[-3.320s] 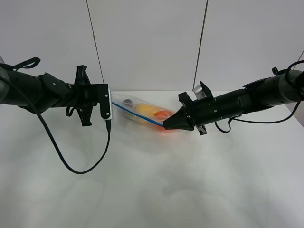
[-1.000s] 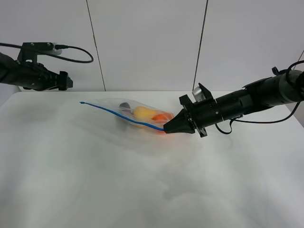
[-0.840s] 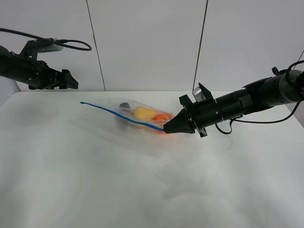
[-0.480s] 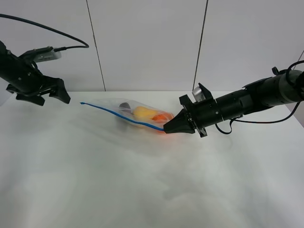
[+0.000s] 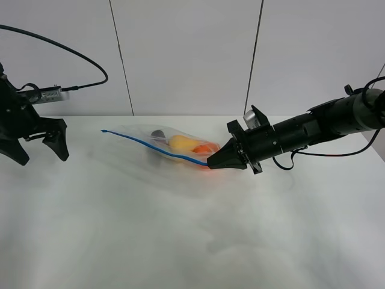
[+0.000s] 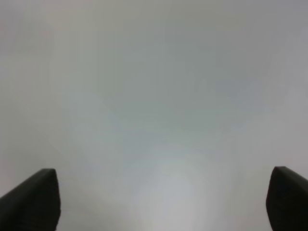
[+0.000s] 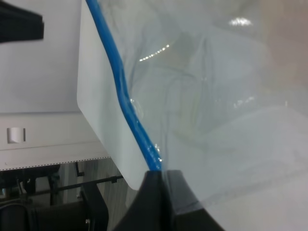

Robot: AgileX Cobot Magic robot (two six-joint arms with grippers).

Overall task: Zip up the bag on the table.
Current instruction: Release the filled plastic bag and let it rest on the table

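Looking down from the high camera, you have the bag (image 5: 171, 141) lying on the desk (image 5: 192, 241), toward the far side and about midway across. It slants from far left to nearer right. Its blue strip (image 5: 150, 146) runs along the edge facing the camera. Through the clear plastic you can see an eggplant (image 5: 158, 135), a pear (image 5: 182, 142) and an orange (image 5: 206, 148), in that order from left to right.

Your right gripper (image 5: 210, 161) reaches in from the right and is clamped on the right end of the strip, at the bag's corner just beside the orange. The right wrist camera bears this out. The two fingers (image 7: 154, 192) meet with no gap, and the strip (image 7: 120, 91) runs in between them. Crinkled film of the bag (image 7: 202, 96) spreads away to one side.

You cannot tell from these views whether the zip is sealed along its length.

Your left gripper (image 5: 45, 160) hangs at the far left of the high view, above the desk and well apart from the bag and from the strip's left end. Its jaws are spread wide and hold nothing. The left wrist camera shows only two dark fingertips (image 6: 33, 199), one at each side of the picture, with bare desk (image 6: 159, 120) between them.
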